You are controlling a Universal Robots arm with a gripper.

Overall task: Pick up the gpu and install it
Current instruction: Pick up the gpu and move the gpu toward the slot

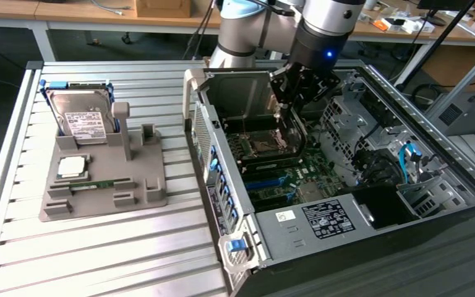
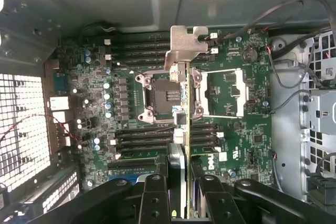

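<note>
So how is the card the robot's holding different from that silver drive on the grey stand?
The gpu is a thin card with a silver bracket; the hard drive is a boxy silver block with a white label. The gpu is clamped in the gripper above the motherboard inside the open case; the hard drive stands in the grey holder outside it. Both are computer parts.

The gpu [image 2: 182,74] seems partly hidden between the fingers [image 2: 154,198].
</note>
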